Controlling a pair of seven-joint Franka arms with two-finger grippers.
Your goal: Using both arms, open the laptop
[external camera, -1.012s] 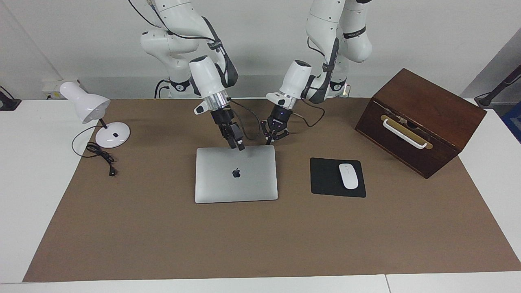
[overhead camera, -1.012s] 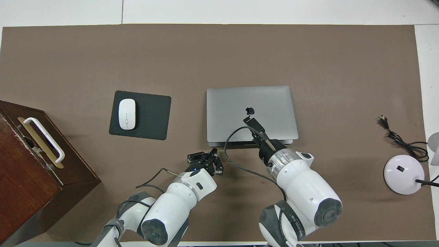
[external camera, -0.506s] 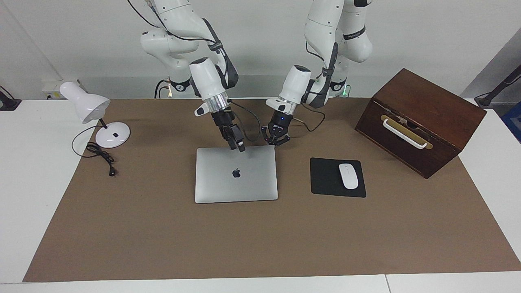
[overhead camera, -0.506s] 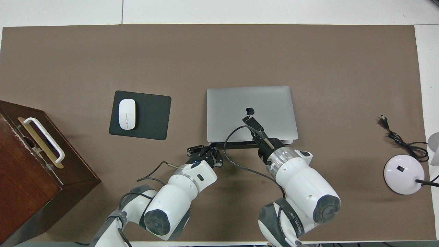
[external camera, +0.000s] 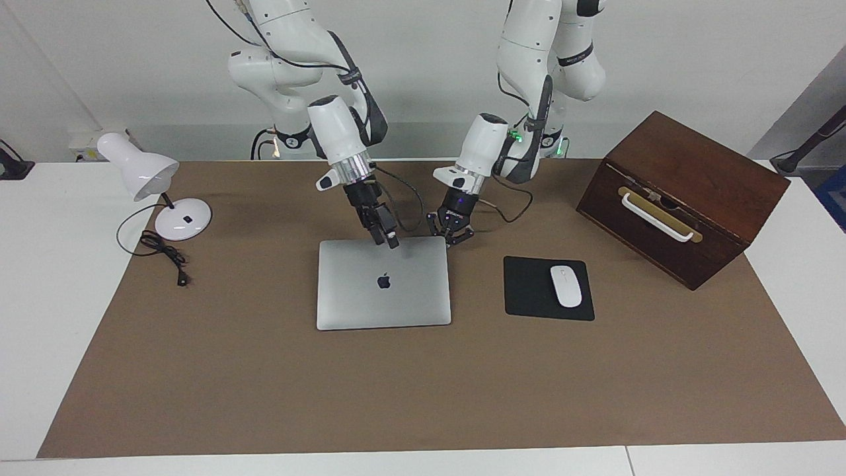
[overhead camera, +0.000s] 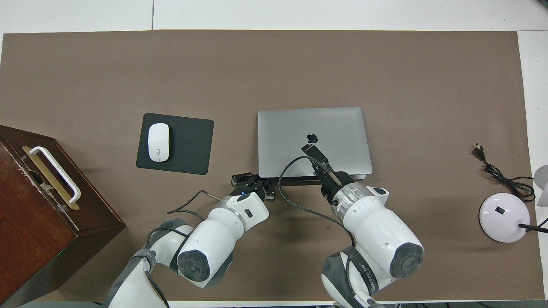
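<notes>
The silver-grey laptop (external camera: 357, 294) lies shut and flat on the brown mat, apple logo up; it also shows in the overhead view (overhead camera: 338, 126). My right gripper (external camera: 386, 238) is open and empty, with its tip on or just above the lid close to the laptop's edge nearest the robots; in the overhead view (overhead camera: 312, 150) it covers the lid beside the logo. My left gripper (external camera: 450, 236) is shut and low at the laptop's corner nearest the robots, toward the left arm's end. In the overhead view (overhead camera: 252, 185) it sits just off that corner.
A black mouse pad (external camera: 529, 291) with a white mouse (external camera: 566, 285) lies beside the laptop toward the left arm's end, and past it a wooden box (external camera: 681, 198) with a white handle. A white desk lamp (external camera: 149, 178) and its cord stand at the right arm's end.
My left gripper has come in closer to the laptop's corner. My right gripper has barely moved. The laptop is still shut.
</notes>
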